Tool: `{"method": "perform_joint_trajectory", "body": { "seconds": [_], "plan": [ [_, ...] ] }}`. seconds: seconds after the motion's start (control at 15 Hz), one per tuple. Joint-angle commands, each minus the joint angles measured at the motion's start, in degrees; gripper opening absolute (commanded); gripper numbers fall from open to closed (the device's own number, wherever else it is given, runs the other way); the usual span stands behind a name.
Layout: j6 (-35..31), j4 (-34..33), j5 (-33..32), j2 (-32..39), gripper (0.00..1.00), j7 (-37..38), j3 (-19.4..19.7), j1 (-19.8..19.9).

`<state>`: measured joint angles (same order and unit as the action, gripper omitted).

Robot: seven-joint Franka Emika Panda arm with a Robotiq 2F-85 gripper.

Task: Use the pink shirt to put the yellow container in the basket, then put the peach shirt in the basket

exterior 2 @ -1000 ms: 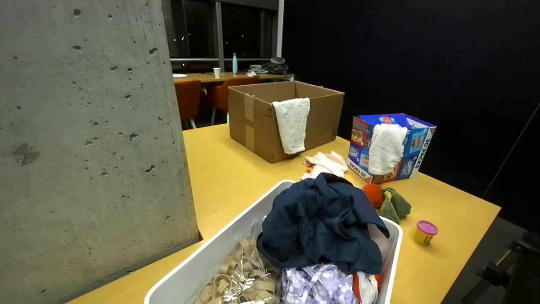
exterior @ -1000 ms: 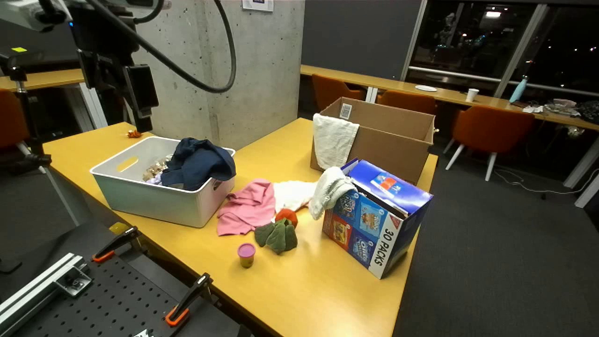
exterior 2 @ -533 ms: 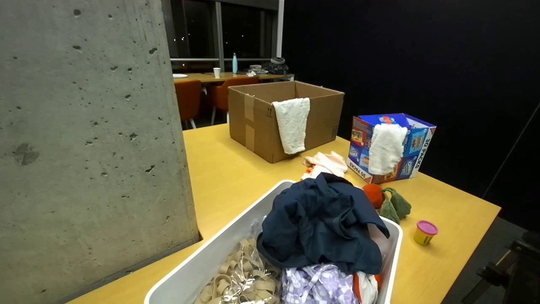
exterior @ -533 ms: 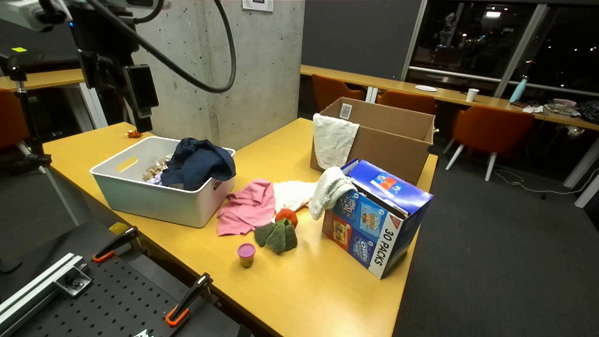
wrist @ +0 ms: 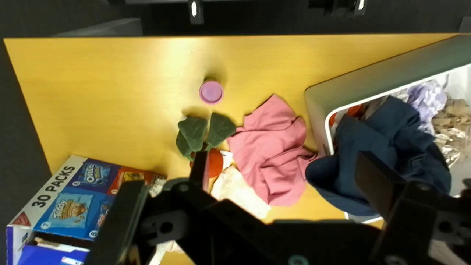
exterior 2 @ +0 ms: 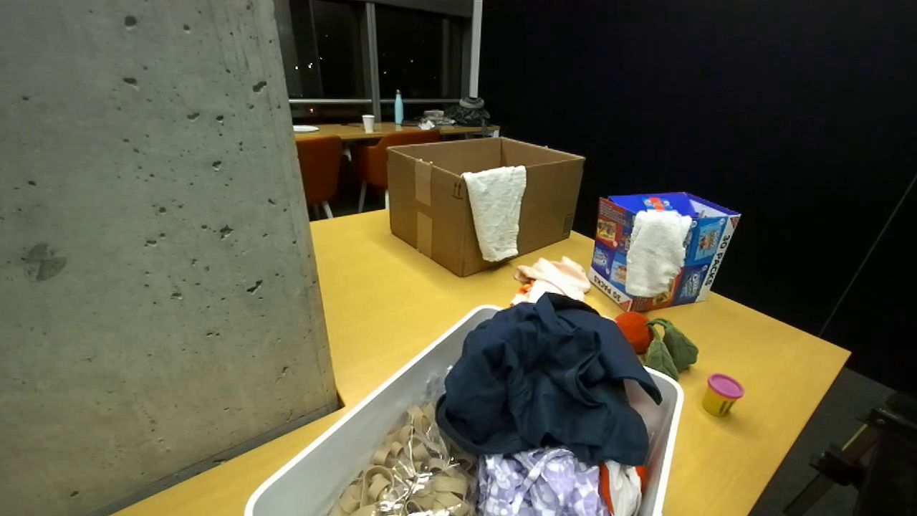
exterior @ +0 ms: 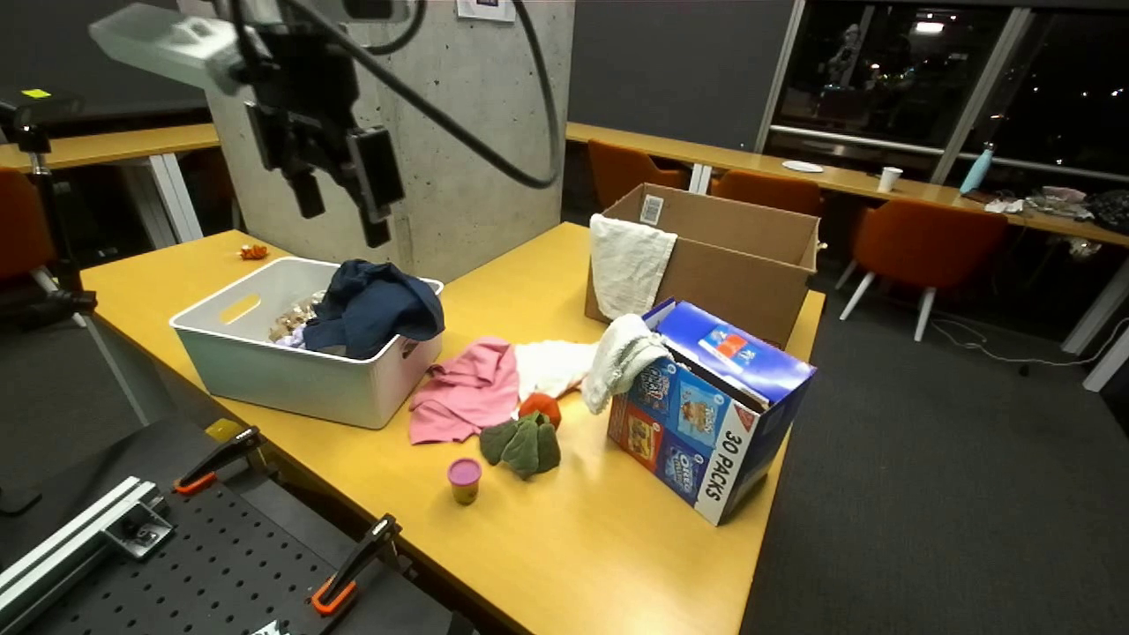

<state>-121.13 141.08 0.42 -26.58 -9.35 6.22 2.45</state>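
The pink shirt [exterior: 472, 388] lies crumpled on the table beside the basket [exterior: 291, 379]; it also shows in the wrist view [wrist: 272, 140]. The yellow container [exterior: 464, 489] with a purple lid stands upright at the near table side, apart from the shirt; it shows in an exterior view [exterior 2: 721, 398] and from above in the wrist view [wrist: 211, 92]. The peach shirt [exterior 2: 555, 278] lies partly beneath or against the pink one, pale in the wrist view [wrist: 235, 187]. My gripper [exterior: 342, 220] is open and empty, high above the basket; its fingers spread wide in the wrist view [wrist: 281, 162].
A navy cloth [exterior 2: 544, 380] drapes over the basket's rim. A plush with green leaves [exterior: 525, 445] sits beside the shirts. A snack box [exterior: 706, 414] and a cardboard box [exterior: 723, 273] with white towels stand farther along. A concrete pillar [exterior 2: 157, 251] stands beside the table.
In an exterior view my gripper has moved to the right, from above the basket's far-left end to above the navy cloth. The objects on the table have not moved.
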Motion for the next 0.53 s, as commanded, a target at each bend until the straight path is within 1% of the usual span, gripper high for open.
{"method": "perform_joint_trajectory", "body": {
  "seconds": [0.0, 0.13, 0.27, 0.47],
  "plan": [
    [-7.57, -8.8, 1.44, 14.62, 1.0, -6.99, 3.03, -0.78],
    [-8.76, -13.54, 2.98, 22.03, 1.0, -9.71, 2.86, -1.12],
    [-9.48, -17.49, 5.15, 29.63, 1.0, -12.29, 1.84, -0.85],
    [-11.1, -22.16, 8.35, 40.07, 1.0, -15.69, -0.16, 0.97]
  ]
}}
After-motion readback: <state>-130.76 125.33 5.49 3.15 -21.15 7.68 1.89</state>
